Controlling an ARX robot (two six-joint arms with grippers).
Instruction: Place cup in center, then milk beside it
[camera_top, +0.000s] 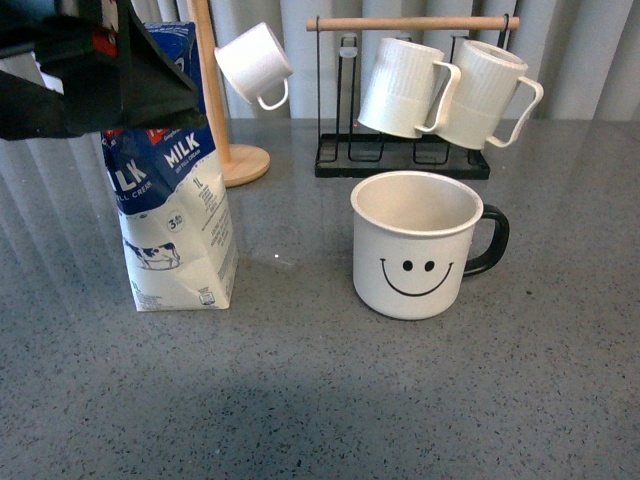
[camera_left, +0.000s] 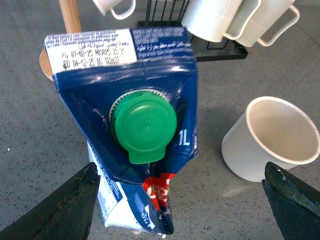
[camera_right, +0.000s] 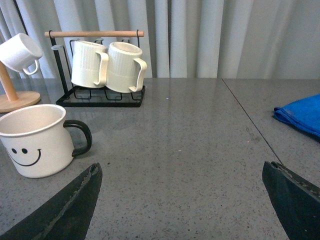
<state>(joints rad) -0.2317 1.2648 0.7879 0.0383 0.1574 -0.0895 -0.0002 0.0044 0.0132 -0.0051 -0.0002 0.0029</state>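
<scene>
The milk, a blue-and-white carton, stands upright on the grey table at the left. The cup, a white mug with a black smiley and black handle, sits to its right near the middle, a gap between them. My left gripper hovers open above the carton. Its fingers spread wide on either side of the green cap and touch nothing. In the front view it is a dark shape over the carton's top. My right gripper is open over bare table, to the right of the cup.
Behind the carton stands a wooden mug tree carrying a small white cup. A black rack behind the cup holds two ribbed white mugs. A blue cloth lies at the far right.
</scene>
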